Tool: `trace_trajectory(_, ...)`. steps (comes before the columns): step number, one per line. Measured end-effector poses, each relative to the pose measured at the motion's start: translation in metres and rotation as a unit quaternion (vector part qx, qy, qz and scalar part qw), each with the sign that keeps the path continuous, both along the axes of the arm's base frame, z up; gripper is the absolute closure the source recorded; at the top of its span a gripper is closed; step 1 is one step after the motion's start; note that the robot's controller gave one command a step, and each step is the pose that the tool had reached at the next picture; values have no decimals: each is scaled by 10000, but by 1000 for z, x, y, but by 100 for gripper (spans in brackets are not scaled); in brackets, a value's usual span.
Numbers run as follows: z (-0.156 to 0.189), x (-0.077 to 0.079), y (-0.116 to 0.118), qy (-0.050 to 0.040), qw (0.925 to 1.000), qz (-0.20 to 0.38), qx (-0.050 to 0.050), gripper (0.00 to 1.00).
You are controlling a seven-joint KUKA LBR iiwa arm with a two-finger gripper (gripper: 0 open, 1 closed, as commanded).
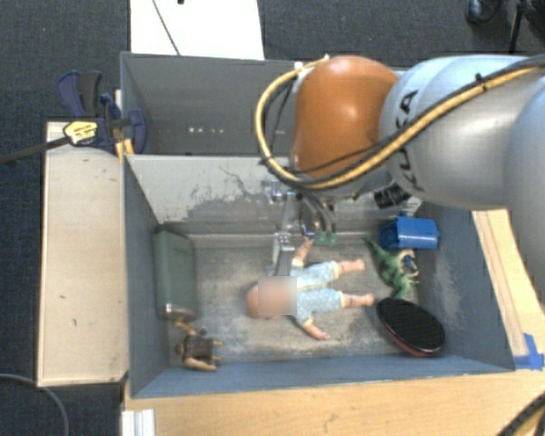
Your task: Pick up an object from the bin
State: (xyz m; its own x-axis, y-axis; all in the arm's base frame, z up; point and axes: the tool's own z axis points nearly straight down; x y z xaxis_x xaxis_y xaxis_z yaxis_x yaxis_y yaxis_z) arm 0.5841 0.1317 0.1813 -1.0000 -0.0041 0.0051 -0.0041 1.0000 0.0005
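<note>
My gripper hangs under the orange wrist cover, its fingertips just above the upper arm of a baby doll in pale blue clothes. The doll lies on its back in the middle of the bin floor, head to the left, legs to the right. I cannot make out whether anything is between the fingers. A green toy dinosaur stands to the right of the doll, and a blue block lies behind it against the right wall.
A black oval disc with a red rim lies at the front right. A grey-green cylinder rests along the left wall, with a small brown toy figure in the front left corner. The arm crosses above the bin's right side.
</note>
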Motion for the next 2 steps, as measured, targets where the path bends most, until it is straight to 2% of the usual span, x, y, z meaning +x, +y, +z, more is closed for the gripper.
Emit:
trace_trajectory(1,5,2,-1,-42,10000,-18,5,0)
trace_trajectory(2,-40,-30,-17,-78,9945,1047,8,0)
